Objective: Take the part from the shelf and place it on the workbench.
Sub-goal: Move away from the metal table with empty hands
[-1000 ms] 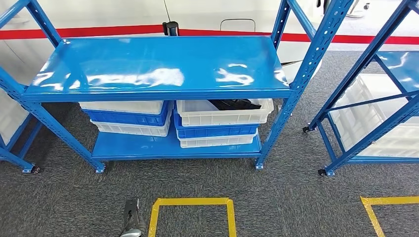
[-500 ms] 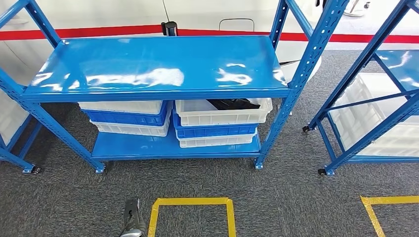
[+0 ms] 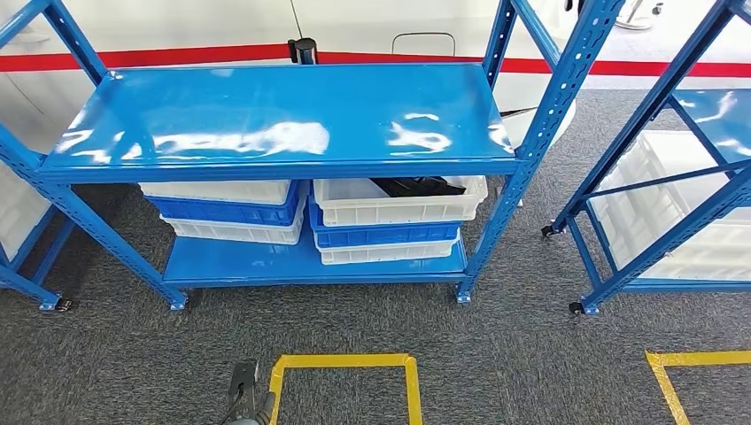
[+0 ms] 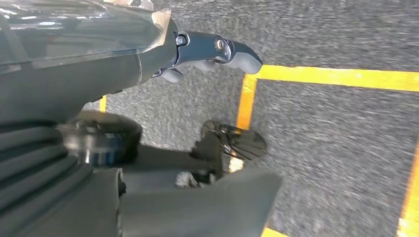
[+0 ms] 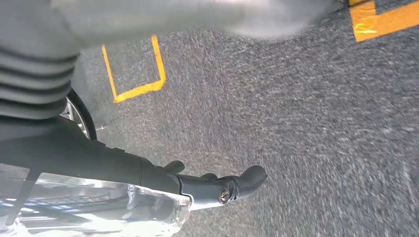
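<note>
Left hand [image 3: 248,398] hangs low over the carpet, holding nothing; right hand [image 5: 217,187] likewise. The black part [image 3: 416,187] lies well beyond, in the right white bin [image 3: 398,208] on the shelf [image 3: 283,115].

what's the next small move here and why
Probably raise the left hand toward the top white plastic bin on the blue metal shelf's lower level. The dark part lies in that bin, untouched. Both hands hang low over the grey carpet holding nothing, the right hand too.
</note>
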You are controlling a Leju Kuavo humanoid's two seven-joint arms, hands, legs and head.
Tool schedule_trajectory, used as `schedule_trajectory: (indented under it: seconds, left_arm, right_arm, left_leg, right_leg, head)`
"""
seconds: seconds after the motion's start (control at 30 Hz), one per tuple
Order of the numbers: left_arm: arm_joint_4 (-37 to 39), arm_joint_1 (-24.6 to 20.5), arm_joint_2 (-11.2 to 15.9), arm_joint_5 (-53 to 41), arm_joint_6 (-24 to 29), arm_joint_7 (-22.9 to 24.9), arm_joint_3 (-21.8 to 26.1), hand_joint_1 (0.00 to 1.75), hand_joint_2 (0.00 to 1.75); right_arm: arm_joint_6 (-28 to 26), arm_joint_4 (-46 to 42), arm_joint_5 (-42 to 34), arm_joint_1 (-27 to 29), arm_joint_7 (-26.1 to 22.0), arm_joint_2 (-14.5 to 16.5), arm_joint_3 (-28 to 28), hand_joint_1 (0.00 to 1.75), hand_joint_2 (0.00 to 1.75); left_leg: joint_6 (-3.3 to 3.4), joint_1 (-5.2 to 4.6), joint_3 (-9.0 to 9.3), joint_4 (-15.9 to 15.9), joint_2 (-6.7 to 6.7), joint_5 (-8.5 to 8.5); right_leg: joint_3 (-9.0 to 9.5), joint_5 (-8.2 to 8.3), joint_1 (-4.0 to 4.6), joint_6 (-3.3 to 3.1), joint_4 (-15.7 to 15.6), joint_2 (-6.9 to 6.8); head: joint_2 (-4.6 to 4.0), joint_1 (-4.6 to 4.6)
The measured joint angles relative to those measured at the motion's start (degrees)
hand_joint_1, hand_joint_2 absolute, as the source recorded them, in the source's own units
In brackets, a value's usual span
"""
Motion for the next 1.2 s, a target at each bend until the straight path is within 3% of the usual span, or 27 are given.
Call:
schedule_trajectory:
  seconds: [0.2,0.23,0.33,0.37,0.43,0.57,1.2]
  left_arm:
    - [-1.1,4.1,2.3,6.2,-3.9,-1.5,-6.4,0.00,1.75]
    - [-1.3,4.8,2.7,7.3,-4.6,-1.7,-7.5,0.00,1.75]
    - [-2.1,7.0,4.1,10.5,-6.7,-2.5,-10.9,0.00,0.44]
    - [-2.3,7.8,4.6,11.6,-7.4,-2.7,-12.1,0.00,0.00]
    - [-2.8,9.3,5.6,13.6,-8.7,-3.2,-14.3,0.00,0.00]
    - [-3.9,12.2,7.5,18.0,-11.5,-4.2,-18.9,0.00,0.00]
    - [-8.8,25.7,16.0,38.2,-24.6,-8.9,-39.8,0.00,0.00]
  right_arm:
    - [3.9,-1.1,-4.1,1.3,-1.4,-1.2,2.2,0.00,1.75]
    - [4.6,-1.3,-4.8,1.6,-1.7,-1.4,2.5,0.00,1.31]
    - [6.6,-2.1,-6.9,2.2,-2.5,-2.2,3.8,0.00,0.00]
    - [7.3,-2.3,-7.6,2.5,-2.7,-2.5,4.2,0.00,0.00]
    - [8.6,-2.9,-9.0,3.0,-3.2,-3.0,5.1,0.00,0.00]
    - [11.4,-3.9,-11.9,3.9,-4.3,-4.1,6.8,0.00,1.75]
    - [24.1,-9.1,-25.2,8.4,-9.1,-9.4,14.8,0.00,1.75]
  left_leg:
    - [0.00,0.00,-0.02,0.0,0.02,0.00]
    - [0.00,0.00,-0.03,0.0,0.01,0.00]
    - [0.00,0.00,-0.03,0.0,0.01,0.00]
    - [0.00,0.00,-0.03,0.0,0.01,0.00]
    - [-0.01,0.00,-0.06,0.0,0.01,-0.01]
    - [-0.01,0.00,-0.07,0.0,0.02,-0.01]
    - [-0.04,0.00,-0.06,0.0,0.03,-0.07]
  right_leg:
    - [-0.03,-0.01,0.00,-0.01,0.0,0.00]
    - [-0.03,-0.01,0.00,-0.01,0.0,0.00]
    - [-0.02,-0.01,0.00,-0.01,0.0,0.00]
    - [-0.02,-0.01,0.00,-0.01,0.0,0.00]
    - [-0.02,-0.01,0.00,-0.01,0.0,-0.01]
    - [-0.02,-0.01,0.00,-0.01,0.0,0.00]
    - [-0.05,-0.06,0.00,-0.03,0.0,0.00]
  head:
    - [0.00,-0.01]
    - [0.00,-0.01]
    - [0.00,0.00]
    - [0.00,0.00]
    - [0.00,0.00]
    - [0.00,0.00]
    - [0.00,-0.01]
